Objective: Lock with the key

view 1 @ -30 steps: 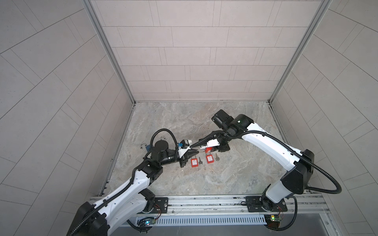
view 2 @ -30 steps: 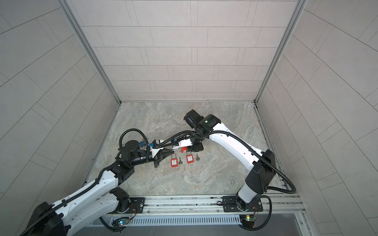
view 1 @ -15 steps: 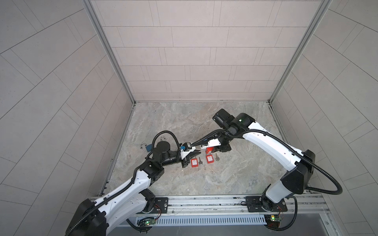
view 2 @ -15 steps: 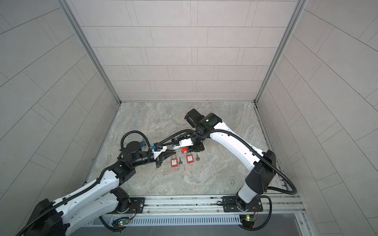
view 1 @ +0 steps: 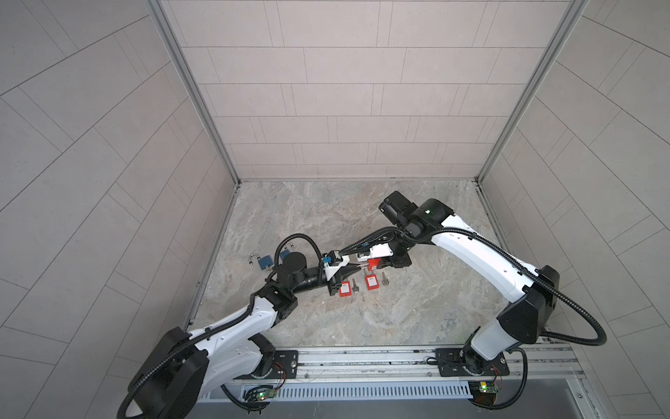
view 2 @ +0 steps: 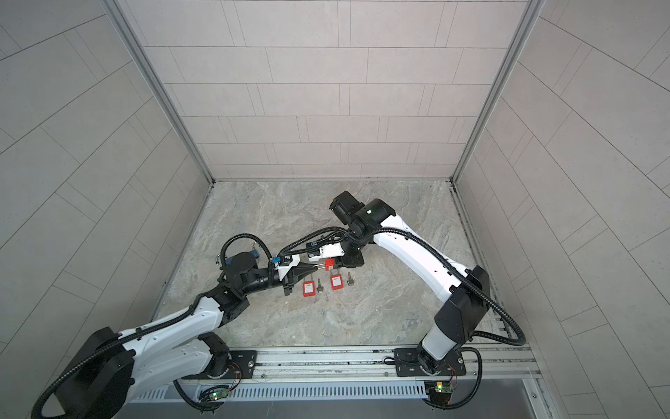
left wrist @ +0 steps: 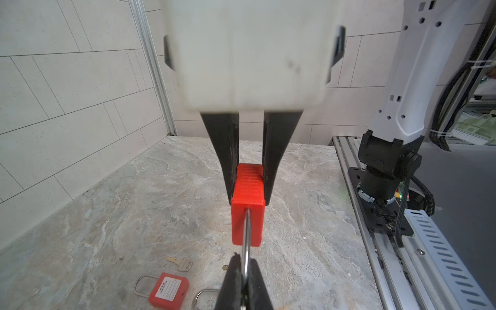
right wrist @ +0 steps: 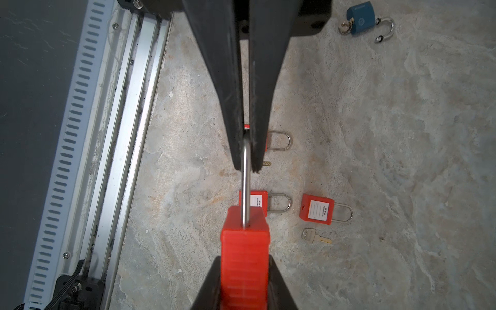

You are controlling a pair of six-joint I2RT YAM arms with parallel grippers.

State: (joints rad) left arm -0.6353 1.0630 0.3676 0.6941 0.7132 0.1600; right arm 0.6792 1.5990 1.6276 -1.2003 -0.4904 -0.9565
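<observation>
Red plastic padlock (left wrist: pixel 247 212) is held above the marble tabletop (left wrist: pixel 134 214). The right gripper (left wrist: pixel 249 200) clamps its body, and the left gripper (left wrist: pixel 244 261), fully closed, pinches its steel shackle (left wrist: pixel 245 241). Its keyhole end is hidden. A silver key (right wrist: pixel 308 234) lies loose on the stone. Of the wrist views, only the right shows a blue padlock (right wrist: pixel 361 17).

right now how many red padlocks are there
4. Held padlock: gripped in the air by both arms' jaws. On the table: first padlock beside a key, second padlock partly behind the held shackle, third padlock mostly hidden by the left jaws. Others may be hidden.
</observation>
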